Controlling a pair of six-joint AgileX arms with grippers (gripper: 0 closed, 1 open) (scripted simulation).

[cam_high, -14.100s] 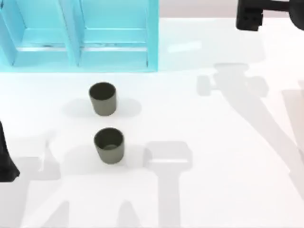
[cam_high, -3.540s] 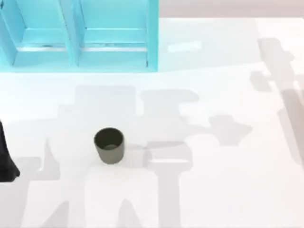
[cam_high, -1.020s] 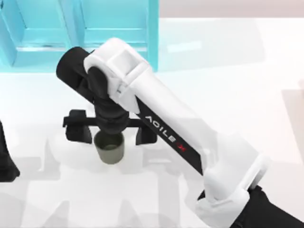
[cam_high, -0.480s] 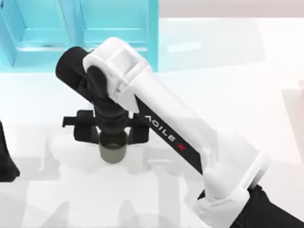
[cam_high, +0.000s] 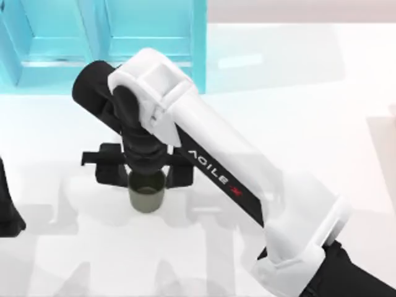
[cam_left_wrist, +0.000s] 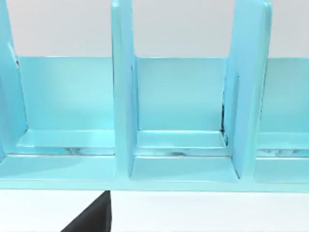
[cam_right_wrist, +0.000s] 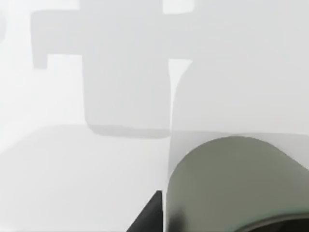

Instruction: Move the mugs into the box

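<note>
At the far left edge of the table [cam_high: 346, 105] my left arm [cam_high: 7, 210] sits parked as a dark shape; I cannot tell how its pincer stands. Its wrist camera looks at the turquoise box [cam_left_wrist: 145, 164], whose open compartments are split by upright dividers. In the top view that box [cam_high: 148, 68] lies along the far left of the table.

Moving right, the one mug [cam_high: 146, 193] I can see stands upright on the table, in front of the box and apart from it. My right pincer [cam_high: 145, 170] is down over it, a dark finger [cam_high: 109, 172] on either side of the rim, drawn in close against the wall; I judge it clenched on the mug, which stands on the table or only just off it. The right wrist camera shows the olive-grey wall [cam_right_wrist: 231, 183] close up, with one finger tip [cam_right_wrist: 149, 215] beside it.

My read is that the mug is light, stiff and matte, so not slippery. With no handle in sight, squeezing across the upper wall is the sensible hold; its slight taper could let it slide downwards if the squeeze is weak.

Further right, the white right arm [cam_high: 247, 185] runs off to the near right corner.
</note>
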